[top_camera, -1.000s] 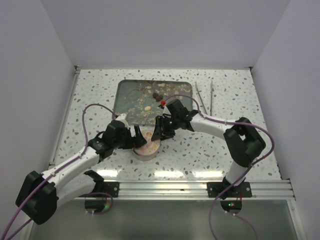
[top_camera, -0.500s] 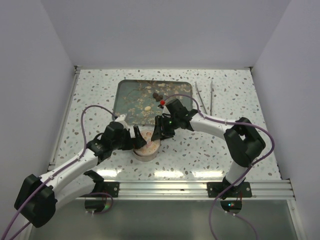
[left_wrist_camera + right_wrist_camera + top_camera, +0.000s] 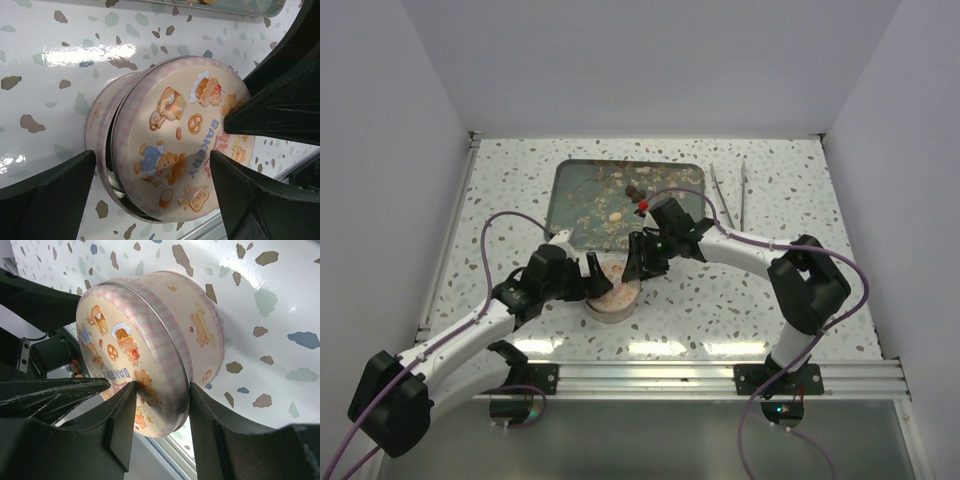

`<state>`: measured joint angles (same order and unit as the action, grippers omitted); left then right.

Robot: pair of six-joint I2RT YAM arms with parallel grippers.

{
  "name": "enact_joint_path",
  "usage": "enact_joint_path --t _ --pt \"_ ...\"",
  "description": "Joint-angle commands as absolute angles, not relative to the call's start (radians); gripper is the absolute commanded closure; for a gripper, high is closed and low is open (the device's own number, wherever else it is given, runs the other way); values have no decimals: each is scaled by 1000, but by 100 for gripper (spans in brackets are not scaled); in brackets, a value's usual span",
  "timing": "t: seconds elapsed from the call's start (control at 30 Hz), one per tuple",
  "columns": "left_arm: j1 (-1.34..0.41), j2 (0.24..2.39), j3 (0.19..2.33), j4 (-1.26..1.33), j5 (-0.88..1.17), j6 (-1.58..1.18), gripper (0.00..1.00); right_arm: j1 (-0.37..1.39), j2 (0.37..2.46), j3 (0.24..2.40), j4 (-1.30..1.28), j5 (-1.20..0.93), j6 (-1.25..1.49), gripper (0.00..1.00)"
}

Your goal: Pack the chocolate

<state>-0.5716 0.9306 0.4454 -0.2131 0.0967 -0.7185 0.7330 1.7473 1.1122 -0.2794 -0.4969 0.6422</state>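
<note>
Chocolate (image 3: 615,214) lies scattered on the dark tray (image 3: 565,180) at the back of the surface (image 3: 740,300), as small cream and dark bits well apart from the tin (image 3: 97,130). None of it is in either arm's grasp. The tin stands just in front of the tray, and its bakery-print lid (image 3: 150,340) sits askew with a dark gap along one side. Whether any pieces are inside I cannot tell.

The right jaws are half closed and pinch the lid's rim from both sides. The left jaws are spread as wide as they go, one finger at the tin's side and the other over its lid (apparently not touching).

Over the last second the left arm has barely moved, while the right has held its grip. That suggests the lid is probably about to come off, so the packing proper has not started.

Two thin metal tweezers (image 3: 720,195) lie right of the tray.
</note>
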Motion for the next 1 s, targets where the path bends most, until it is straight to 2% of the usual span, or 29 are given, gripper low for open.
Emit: enact_joint_path --t 0.0,0.97 --pt "-598 899 479 60 291 -784 0 804 1775 1149 -245 -519 614 54" --pt "-598 884 469 66 295 -784 0 856 1804 1198 -307 -505 588 53"
